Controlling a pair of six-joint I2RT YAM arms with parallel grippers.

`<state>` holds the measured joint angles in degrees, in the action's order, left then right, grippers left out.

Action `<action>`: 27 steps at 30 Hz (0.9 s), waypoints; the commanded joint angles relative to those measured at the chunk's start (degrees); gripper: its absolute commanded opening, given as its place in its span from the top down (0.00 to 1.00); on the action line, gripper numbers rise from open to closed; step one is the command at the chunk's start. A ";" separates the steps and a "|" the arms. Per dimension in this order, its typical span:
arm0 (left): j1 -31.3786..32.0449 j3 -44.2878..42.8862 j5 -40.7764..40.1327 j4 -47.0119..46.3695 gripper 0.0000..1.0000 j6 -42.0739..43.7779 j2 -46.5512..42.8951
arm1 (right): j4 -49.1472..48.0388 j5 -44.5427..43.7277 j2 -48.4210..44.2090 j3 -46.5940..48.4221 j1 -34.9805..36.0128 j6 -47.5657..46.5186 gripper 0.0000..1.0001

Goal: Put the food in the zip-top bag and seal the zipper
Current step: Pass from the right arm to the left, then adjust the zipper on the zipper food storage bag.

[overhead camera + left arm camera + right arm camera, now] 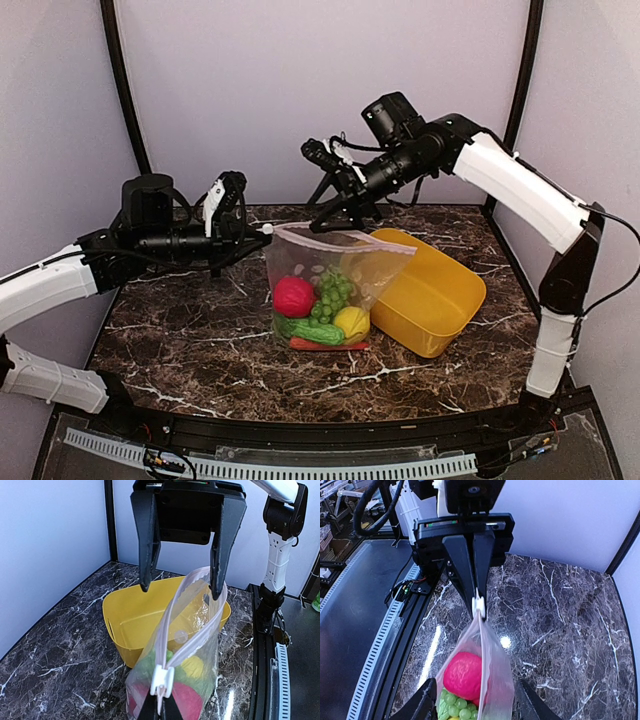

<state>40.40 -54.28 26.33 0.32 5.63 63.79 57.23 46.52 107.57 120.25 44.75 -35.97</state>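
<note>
Food [322, 305] in zip-top bag [345, 262] standing mid-counter [190, 340], yellow basket [452, 305] just right, left fingers [464, 575] pinched on slider [161, 680] at zipper [194, 636] left end, right fingers [148, 535] parted, straddling bag mouth's left half

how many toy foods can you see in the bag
5 from above, in the zip-top bag: red ball left, grape bunch centre, lemon right, cucumber and carrot along the bottom; more may be hidden.

Yellow basket [432, 298] on marble table [200, 345]
</note>
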 commanded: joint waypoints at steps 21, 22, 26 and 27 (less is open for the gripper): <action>0.64 -2.64 1.52 5.55 0.99 2.77 0.28 | -5.31 -7.94 8.89 9.05 8.81 8.08 0.65; 0.64 -2.57 1.60 5.52 0.99 2.73 0.28 | -5.34 -8.02 9.16 9.42 8.92 8.17 0.67; 0.64 -2.16 1.91 5.33 0.99 2.50 0.28 | -5.29 -8.45 10.16 10.53 9.18 8.61 0.72; 0.64 -2.08 1.90 5.31 0.99 2.43 0.28 | -5.33 -8.52 10.32 10.61 9.21 8.67 0.75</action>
<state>40.77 -56.53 26.76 5.87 7.92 64.55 52.99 39.16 116.46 128.84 53.30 -28.36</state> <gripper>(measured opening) 0.008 0.287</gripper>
